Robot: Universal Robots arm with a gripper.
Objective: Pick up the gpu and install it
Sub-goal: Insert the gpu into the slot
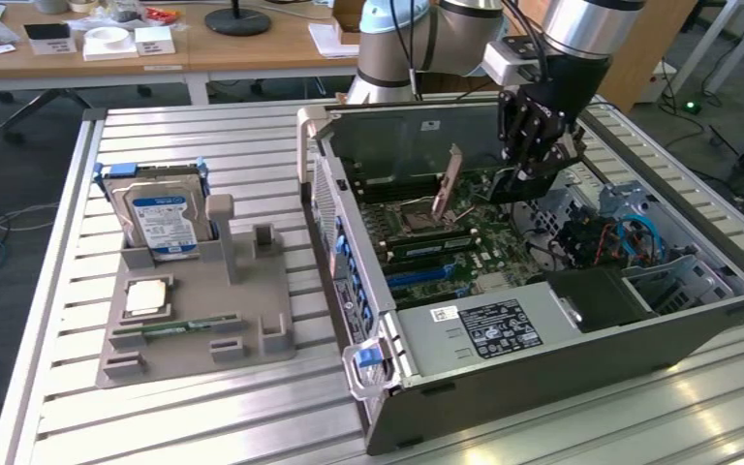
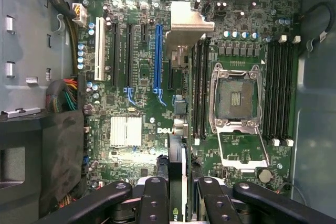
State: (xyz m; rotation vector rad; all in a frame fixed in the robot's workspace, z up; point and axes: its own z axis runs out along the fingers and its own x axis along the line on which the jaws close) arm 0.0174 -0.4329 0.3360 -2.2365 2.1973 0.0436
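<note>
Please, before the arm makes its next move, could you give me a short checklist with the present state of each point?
1. Hand grips gpu: ok, the card is clamped edge-on between the fingers.
2. Gpu inside the case, over the board: ok.
3. Blue slot free of any card: ok.
4. Gpu in line with blue slot: not ok, it appears offset beside it.
5. Gpu seated: not ok, not yet in a slot.
6. Cables out of the way: cannot tell.
</note>
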